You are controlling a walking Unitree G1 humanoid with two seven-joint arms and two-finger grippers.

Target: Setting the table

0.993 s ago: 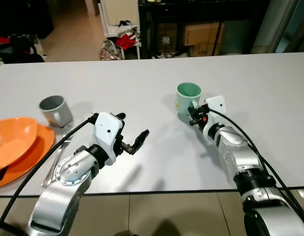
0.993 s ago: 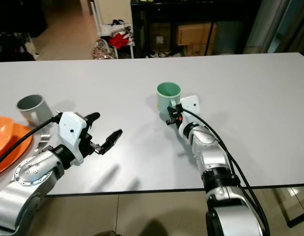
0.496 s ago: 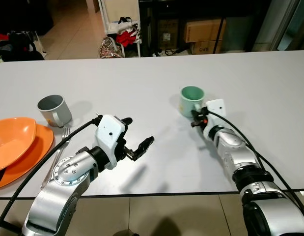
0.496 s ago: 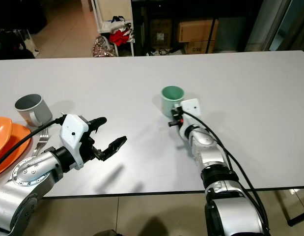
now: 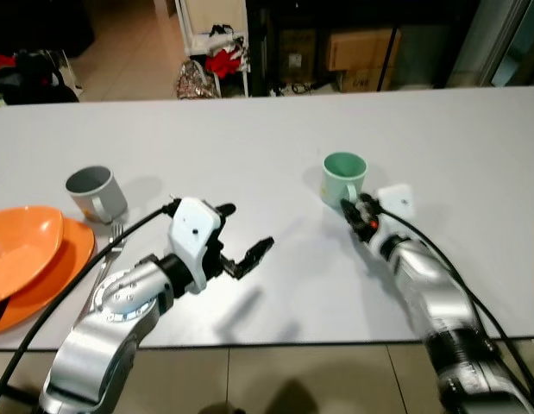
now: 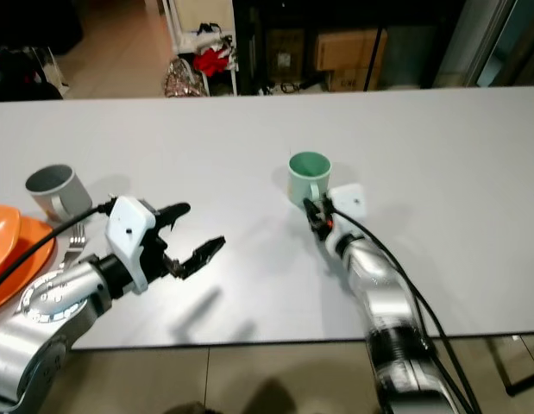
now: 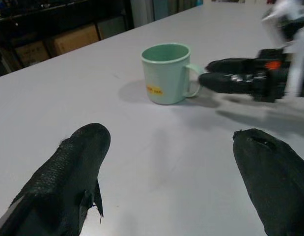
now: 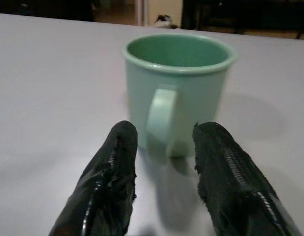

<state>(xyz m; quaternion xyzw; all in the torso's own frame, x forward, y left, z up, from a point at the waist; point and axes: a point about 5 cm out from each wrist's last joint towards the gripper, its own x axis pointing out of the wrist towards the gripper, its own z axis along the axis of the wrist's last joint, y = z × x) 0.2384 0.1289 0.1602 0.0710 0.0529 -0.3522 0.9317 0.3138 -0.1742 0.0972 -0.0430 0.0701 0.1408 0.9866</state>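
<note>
While it stands upright near the middle of the white table [image 5: 249, 129], the mint-green mug [image 5: 343, 178] turns its handle toward the right gripper [image 8: 164, 184], whose two black fingers [image 8: 112, 172] are parted a little on either side of that handle — close, but not touching it. Well to the left, the left gripper [image 5: 245, 235] hovers above the tabletop with its fingers spread wide, holding nothing. Farther left sit a grey mug [image 5: 96, 192], a fork [image 5: 101, 272] and an orange bowl [image 5: 21, 250] on an orange plate [image 5: 55, 272] — all on the left part of the table.
</note>
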